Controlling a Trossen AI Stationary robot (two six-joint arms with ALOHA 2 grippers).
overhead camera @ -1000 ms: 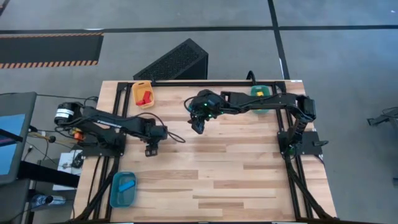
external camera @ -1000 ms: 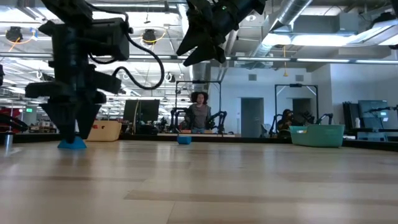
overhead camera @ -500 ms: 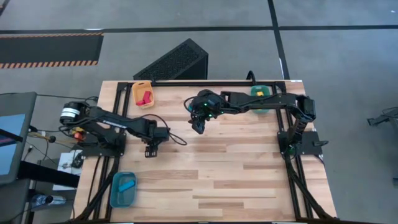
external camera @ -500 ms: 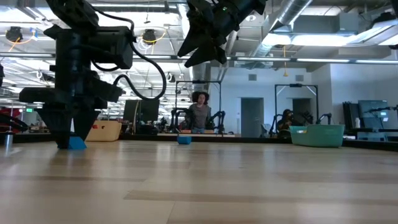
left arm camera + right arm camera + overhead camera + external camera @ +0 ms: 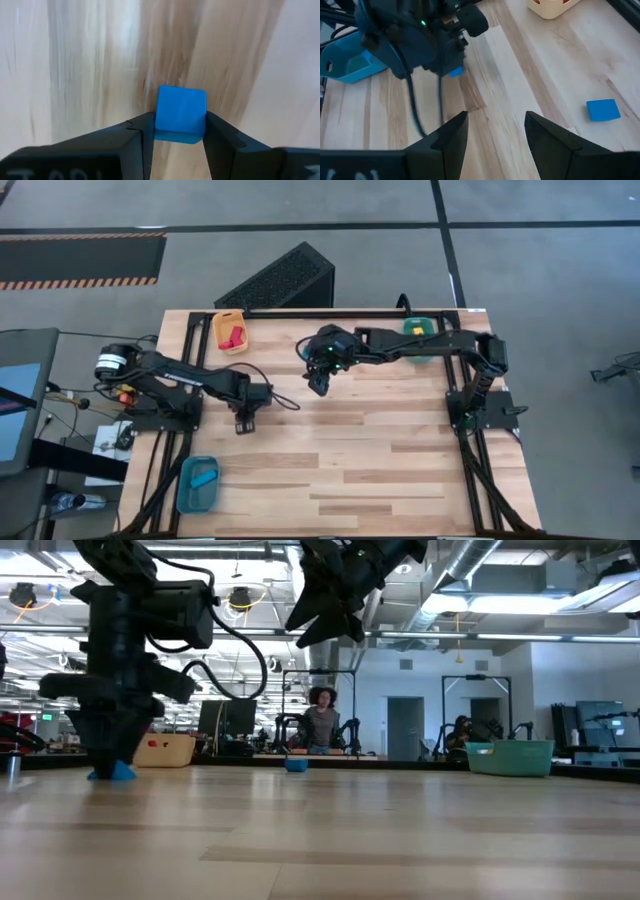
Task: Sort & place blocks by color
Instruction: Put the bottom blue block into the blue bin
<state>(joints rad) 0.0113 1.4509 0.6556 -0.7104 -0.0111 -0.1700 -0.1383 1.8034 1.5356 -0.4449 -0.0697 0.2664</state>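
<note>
Looking straight down, the high view shows the table (image 5: 350, 450) with the left arm reaching in from the left edge, its left gripper (image 5: 244, 423) low over the wood left of centre. The right arm stretches from the right side across the far half, and the right gripper (image 5: 318, 384) hangs near the middle. An orange bin (image 5: 229, 330) with red blocks (image 5: 235, 334) sits at the far left corner, a green bin (image 5: 420, 332) at the far right under the right arm, and a blue bin (image 5: 198, 484) with a blue bar (image 5: 205, 478) at the near left

In the low view the left gripper (image 5: 108, 762) stands at the left, down at the tabletop, with a blue cube (image 5: 120, 772) at its tips. The right gripper (image 5: 322, 615) hangs well above the table. A second blue block (image 5: 296, 765) lies far off near the middle, the orange bin (image 5: 168, 750) shows behind the left gripper and the green bin (image 5: 508, 757) at the right. A person (image 5: 320, 724) stands in the room beyond

The left wrist view has the blue cube (image 5: 180, 114) pinched between the two dark fingers (image 5: 137, 137), both pads touching its sides: the claw is clenched on it, with the wood just under it

The right wrist view shows the right gripper (image 5: 496, 125) released, fingers well apart with bare wood between. Beyond it the left arm stands with the blue cube (image 5: 455, 72) at its tip, the blue bin (image 5: 345, 70) behind, the orange bin (image 5: 551, 7) at the far edge, and the second blue block (image 5: 603, 109) lying flat by itself
</note>
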